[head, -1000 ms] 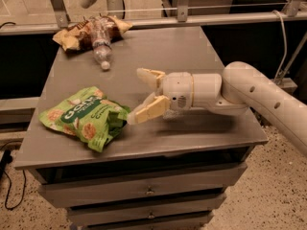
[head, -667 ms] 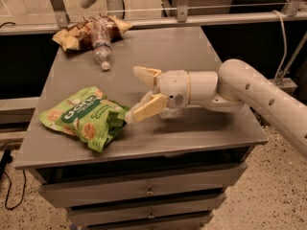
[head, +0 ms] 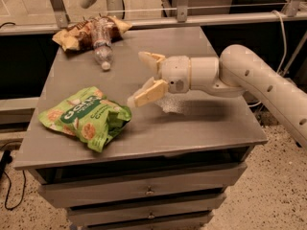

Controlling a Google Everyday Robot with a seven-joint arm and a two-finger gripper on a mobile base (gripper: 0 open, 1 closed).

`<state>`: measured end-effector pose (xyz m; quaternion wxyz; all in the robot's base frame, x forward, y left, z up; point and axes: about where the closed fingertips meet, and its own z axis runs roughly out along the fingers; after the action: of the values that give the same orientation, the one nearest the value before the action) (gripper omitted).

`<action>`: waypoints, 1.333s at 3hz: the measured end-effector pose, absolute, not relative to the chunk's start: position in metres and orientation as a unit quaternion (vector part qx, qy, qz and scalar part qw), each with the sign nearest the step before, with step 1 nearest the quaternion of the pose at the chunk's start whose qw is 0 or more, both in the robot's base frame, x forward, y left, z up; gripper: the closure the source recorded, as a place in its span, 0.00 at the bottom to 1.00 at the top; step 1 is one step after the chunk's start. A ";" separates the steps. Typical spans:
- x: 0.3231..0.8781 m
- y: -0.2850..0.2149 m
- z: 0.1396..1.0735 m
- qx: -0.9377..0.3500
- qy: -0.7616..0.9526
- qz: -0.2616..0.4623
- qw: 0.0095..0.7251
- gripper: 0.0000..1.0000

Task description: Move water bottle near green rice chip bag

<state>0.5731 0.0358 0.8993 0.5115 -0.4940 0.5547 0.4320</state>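
The water bottle (head: 101, 44) lies on its side at the back left of the grey table (head: 201, 123), its white cap pointing toward the front, resting partly on a brown-and-yellow snack bag (head: 76, 32). The green rice chip bag (head: 84, 116) lies at the front left of the table. My gripper (head: 143, 76) hovers over the middle of the table, pointing left, open and empty. It is to the right of the green bag and in front and right of the bottle.
The table has drawers below its front edge (head: 148, 190). A metal rail (head: 192, 16) runs behind the table. My white arm (head: 259, 80) reaches in from the right over the table's right side.
My gripper has moved slightly left and toward the back of the table, staying open. The bottle and both bags have not moved.
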 end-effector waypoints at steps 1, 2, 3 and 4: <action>0.626 0.028 0.906 -0.496 0.574 0.370 0.536 0.00; 0.672 0.026 0.896 -0.485 0.608 0.308 0.549 0.00; 0.709 0.030 0.884 -0.461 0.640 0.254 0.560 0.00; 0.732 0.050 0.884 -0.436 0.659 0.228 0.569 0.00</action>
<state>0.7318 0.0498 0.8837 0.5686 -0.4360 0.6592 0.2280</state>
